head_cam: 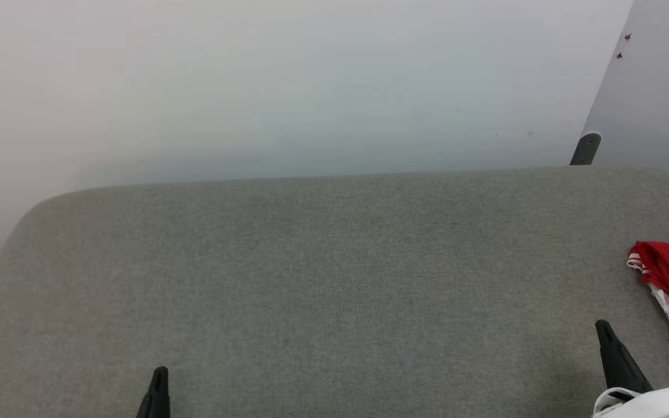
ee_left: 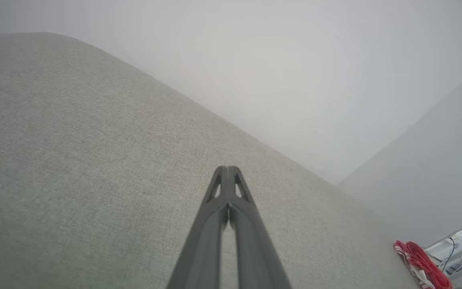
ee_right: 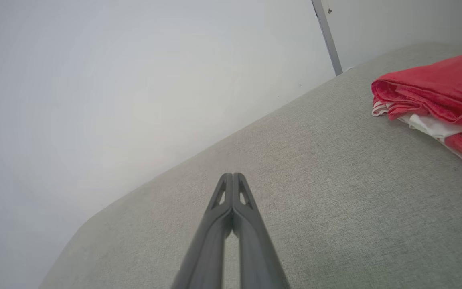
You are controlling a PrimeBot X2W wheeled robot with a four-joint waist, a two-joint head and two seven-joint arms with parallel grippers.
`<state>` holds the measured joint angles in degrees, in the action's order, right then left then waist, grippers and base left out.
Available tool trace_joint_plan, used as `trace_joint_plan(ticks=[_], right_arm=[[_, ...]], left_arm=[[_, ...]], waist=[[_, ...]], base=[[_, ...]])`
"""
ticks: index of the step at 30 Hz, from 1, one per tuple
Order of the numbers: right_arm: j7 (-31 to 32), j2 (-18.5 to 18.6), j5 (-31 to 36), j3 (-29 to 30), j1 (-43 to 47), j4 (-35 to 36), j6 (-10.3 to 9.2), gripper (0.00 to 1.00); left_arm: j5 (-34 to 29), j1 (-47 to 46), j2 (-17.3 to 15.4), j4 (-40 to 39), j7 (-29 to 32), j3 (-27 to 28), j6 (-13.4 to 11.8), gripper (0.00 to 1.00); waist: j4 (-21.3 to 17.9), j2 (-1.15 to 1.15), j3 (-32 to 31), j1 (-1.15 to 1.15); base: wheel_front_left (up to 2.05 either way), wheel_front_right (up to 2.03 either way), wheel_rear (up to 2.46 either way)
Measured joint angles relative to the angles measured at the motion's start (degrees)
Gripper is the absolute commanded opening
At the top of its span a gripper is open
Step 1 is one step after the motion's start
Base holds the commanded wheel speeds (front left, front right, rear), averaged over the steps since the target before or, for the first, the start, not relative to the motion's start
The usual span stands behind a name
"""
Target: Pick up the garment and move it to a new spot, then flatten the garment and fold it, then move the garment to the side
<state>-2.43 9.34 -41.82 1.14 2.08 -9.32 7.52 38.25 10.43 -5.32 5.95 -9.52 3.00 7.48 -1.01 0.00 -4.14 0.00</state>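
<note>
**While both grippers sit closed, garment lies at right end of surface**

Where the head view looks down and forward, a plain white wall (head_cam: 311, 81) takes the upper part, matte and unmarked. Below it runs a broad grey woven-fabric surface (head_cam: 334, 278) with a rounded far-left corner. At upper right a pale grey panel (head_cam: 654, 87) leans in, with a short dark post (head_cam: 585, 149) at its foot, just behind the surface's far edge.

Garment (ee_right: 431, 92): red jersey cloth with white parts and red-and-white striped trim. It lies on the surface at the robot's far right, partly cut off by the head view's right edge. It is gathered in stacked layers, red on top, white showing underneath. No lettering is visible.

Right gripper (ee_right: 233, 175): two long dark fingers pressed together at the tips, nothing between them. It is above the fabric, near the garment but apart from it, on its left.

Left gripper (ee_left: 227, 168): fingers likewise together, empty. It is well apart from the garment, over bare fabric at the lower left of the head view.
</note>
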Motion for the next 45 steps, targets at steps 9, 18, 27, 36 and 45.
trace_joint_plan(ticks=[9,18,27,36,45], right_arm=[[1.1,-0.8,-6.6,0.6,-0.8,-0.6,0.00,0.00],[2.2,-1.5,-12.5,1.4,-1.8,-1.2,0.00,0.00],[3.2,-2.3,-18.2,2.0,-2.8,-1.6,-0.01,0.00],[4.1,-2.9,-23.0,2.4,-3.8,-2.2,-0.01,0.00],[5.0,-3.5,-27.7,2.9,-4.2,-2.6,-0.01,0.00]], left_arm=[[7.3,-2.2,0.0,0.9,1.9,0.1,0.0,0.00],[14.0,-4.0,0.2,2.0,3.5,0.4,0.0,0.00],[20.0,-5.8,0.3,2.7,5.2,0.5,0.0,0.00],[25.6,-7.3,0.5,3.7,6.8,0.8,0.0,0.00],[30.5,-8.9,0.7,4.4,8.1,1.0,0.0,0.00]], waist=[[0.1,0.00,0.4,0.00],[0.2,0.00,0.8,0.00],[0.3,0.00,1.1,0.00],[0.4,0.00,1.5,0.00],[0.4,0.00,1.9,0.00]], base=[[0.00,0.00,0.00],[0.00,0.00,0.00],[0.00,0.00,0.00],[0.00,0.00,0.00],[0.00,0.00,0.00]])
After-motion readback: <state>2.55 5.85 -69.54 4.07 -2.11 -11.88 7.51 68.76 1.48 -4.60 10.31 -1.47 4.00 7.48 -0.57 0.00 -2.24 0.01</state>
